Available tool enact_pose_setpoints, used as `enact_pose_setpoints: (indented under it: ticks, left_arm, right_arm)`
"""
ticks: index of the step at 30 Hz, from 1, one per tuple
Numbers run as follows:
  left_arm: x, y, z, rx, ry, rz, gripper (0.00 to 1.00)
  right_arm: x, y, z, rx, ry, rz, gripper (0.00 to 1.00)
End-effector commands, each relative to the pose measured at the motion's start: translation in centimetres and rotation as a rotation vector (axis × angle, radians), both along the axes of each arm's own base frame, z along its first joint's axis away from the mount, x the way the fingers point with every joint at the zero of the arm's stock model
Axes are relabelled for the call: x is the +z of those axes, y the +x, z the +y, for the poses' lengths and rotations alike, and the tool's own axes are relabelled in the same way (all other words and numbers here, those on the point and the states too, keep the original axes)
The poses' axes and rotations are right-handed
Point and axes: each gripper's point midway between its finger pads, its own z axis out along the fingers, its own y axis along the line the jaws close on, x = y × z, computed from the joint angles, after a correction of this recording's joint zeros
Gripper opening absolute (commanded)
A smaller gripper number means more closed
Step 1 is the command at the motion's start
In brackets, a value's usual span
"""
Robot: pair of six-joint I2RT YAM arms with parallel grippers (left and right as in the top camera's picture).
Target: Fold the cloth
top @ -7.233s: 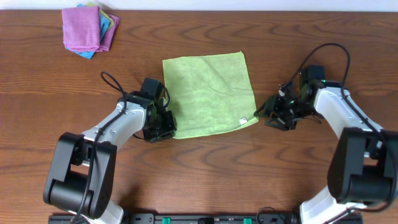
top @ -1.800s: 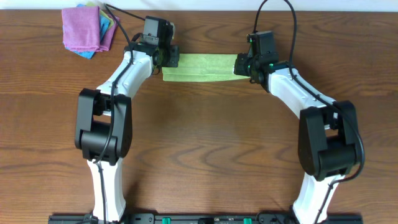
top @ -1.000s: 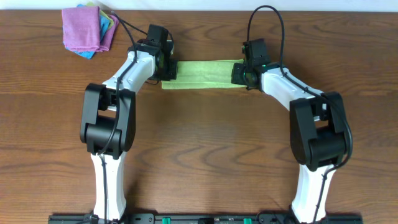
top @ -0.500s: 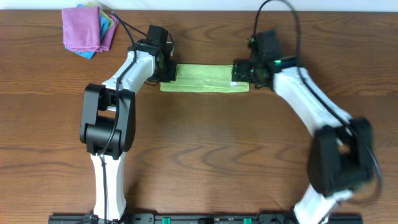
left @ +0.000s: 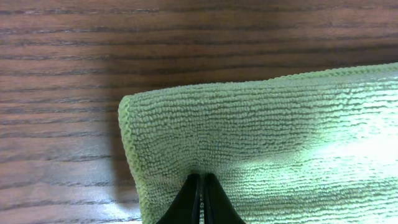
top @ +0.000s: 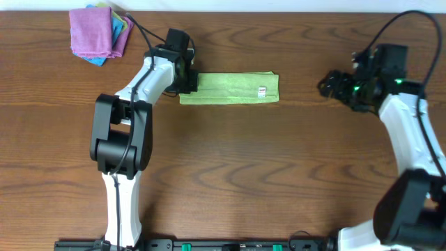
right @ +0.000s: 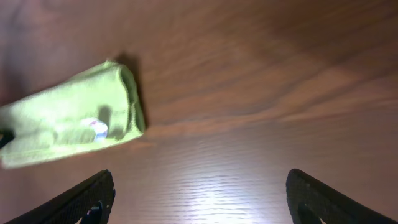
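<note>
The brown wooden tabletop [top: 223, 174] takes up nearly the whole overhead view, with broad bare wood across its near half and between the two arms. The cloth [top: 230, 88] lies folded into a long, narrow lime-green strip at the far middle of the tabletop, running left to right, its edges roughly lined up and its right end free. Far off in the far left corner, well apart from it, sits a small pile of folded cloths [top: 94, 31], purple on top with blue and green edges showing beneath. The left hand [top: 187, 78] is at the strip's left end. In the left wrist view its dark fingertips [left: 200, 198] are pressed tight together, clenched on the ribbed fabric just inside the rounded corner. The right hand [top: 333, 85] hovers over bare wood to the right, well apart from the cloth. Its fingers [right: 87, 198] stand spread wide with nothing between them. A small white tag [top: 263, 90] shows on top of the strip near its right end.
</note>
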Motion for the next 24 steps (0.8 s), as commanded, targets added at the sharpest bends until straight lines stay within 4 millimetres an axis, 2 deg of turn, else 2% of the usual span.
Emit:
enact_pose_setpoints:
  ticks: [1, 5, 10, 13, 20, 24]
  left_arm:
    - [-3.6, -2.7, 0.5, 0.005, 0.095, 0.095, 0.06]
    - [-4.4, -3.2, -0.5, -0.022, 0.123, 0.097, 0.06]
    - [-4.8, -3.3, -0.4, -0.025, 0.143, 0.098, 0.06]
    - [-4.8, -3.3, -0.4, -0.027, 0.143, 0.098, 0.05]
    - [-4.8, -3.3, -0.4, -0.028, 0.143, 0.098, 0.06]
    - [-4.8, -3.3, -0.4, -0.028, 0.143, 0.098, 0.06]
  right_arm:
    - [-1.9, -0.1, 3.5, 0.091, 0.144, 0.027, 0.88]
    - [-4.4, 0.9, 5.5, 0.122, 0.179, 0.049, 0.89]
    - [-5.9, 3.2, 7.9, 0.124, 0.267, 0.012, 0.93]
    - [-7.6, 4.3, 8.4, 0.093, 0.308, 0.015, 0.9]
    - [-10.4, 4.6, 9.9, 0.082, 0.382, 0.06, 0.89]
    - [-12.0, 4.2, 12.6, 0.119, 0.392, 0.088, 0.88]
